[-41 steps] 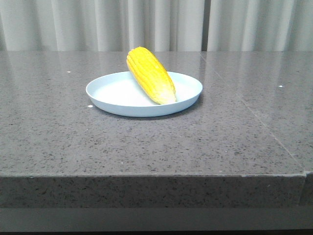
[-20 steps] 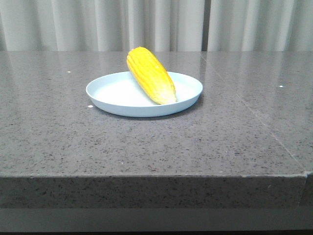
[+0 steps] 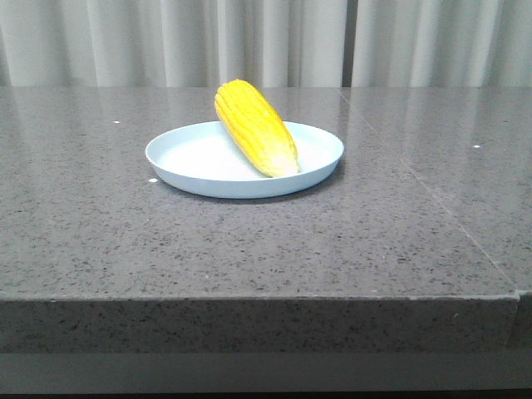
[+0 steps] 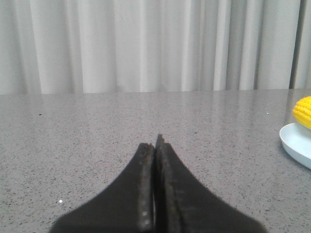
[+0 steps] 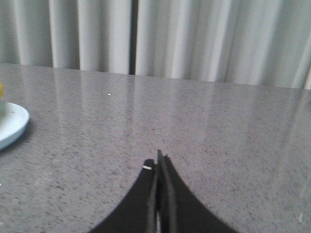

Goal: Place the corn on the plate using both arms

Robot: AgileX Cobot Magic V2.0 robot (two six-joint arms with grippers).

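Front view, near edge: thick grey speckled stone table [image 3: 249,249], front lip facing the camera. No arm shows in this view.

Mid-table: pale-blue plate [image 3: 179,158], round and shallow, flat on the stone. The corn [image 3: 256,126] lies in it at a slant. Its pale tip rests on the plate floor toward the near right rim. Its thick yellow end is propped up over the far rim, left of centre. The cob is shorter than the plate is wide.

Left wrist view: left gripper [image 4: 156,145] has its two black fingers pressed together, nothing between them, high over bare stone. Plate rim [image 4: 295,143] and the yellow end of the corn [image 4: 303,110] sit at the frame edge, well apart from the fingers.

Right wrist view: right gripper [image 5: 160,165] likewise closed on nothing, above bare stone. A slice of the plate [image 5: 12,124] shows at the opposite frame edge, well apart.

Far: pleated pale curtain [image 3: 166,41] behind the table's back edge.
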